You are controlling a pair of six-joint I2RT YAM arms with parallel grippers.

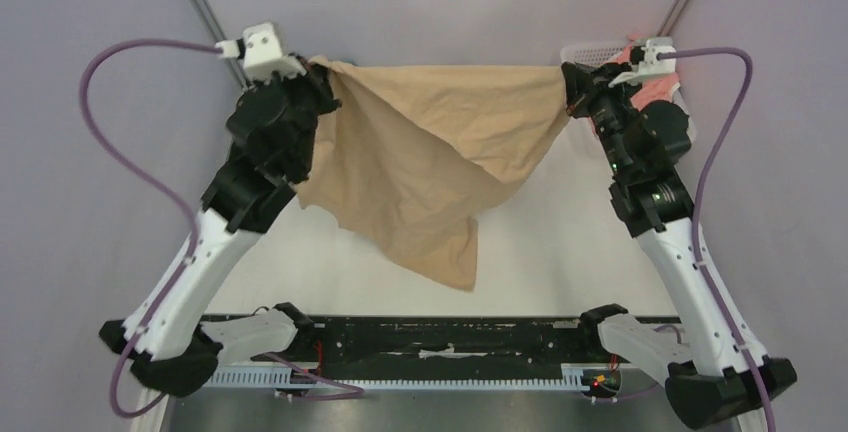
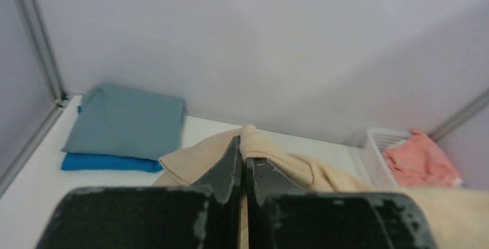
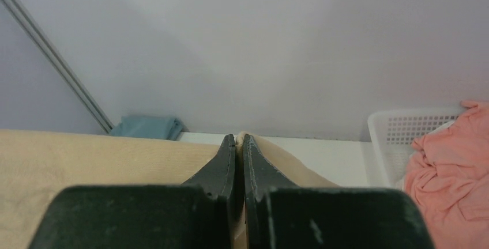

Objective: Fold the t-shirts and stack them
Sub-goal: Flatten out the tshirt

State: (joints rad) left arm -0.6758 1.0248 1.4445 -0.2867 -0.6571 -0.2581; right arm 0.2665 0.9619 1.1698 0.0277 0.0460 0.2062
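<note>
A tan t-shirt [image 1: 430, 167] hangs stretched in the air between my two grippers, sagging to a point toward the near edge. My left gripper [image 1: 318, 77] is shut on its left corner; the cloth [image 2: 259, 145] bulges out past the pinched tips [image 2: 243, 145]. My right gripper [image 1: 568, 87] is shut on the right corner, tan cloth [image 3: 86, 162] spreading left of the tips [image 3: 239, 140]. A folded grey-blue t-shirt [image 2: 127, 121] lies on a folded bright blue one [image 2: 109, 162] at the far left. A salmon-pink t-shirt [image 3: 450, 168] sits crumpled in the basket.
The white lattice basket [image 3: 398, 134] stands at the far right corner of the white table [image 1: 560, 242], behind my right arm. Metal frame posts [image 2: 34, 47] run up both back corners, and pale walls close in the table.
</note>
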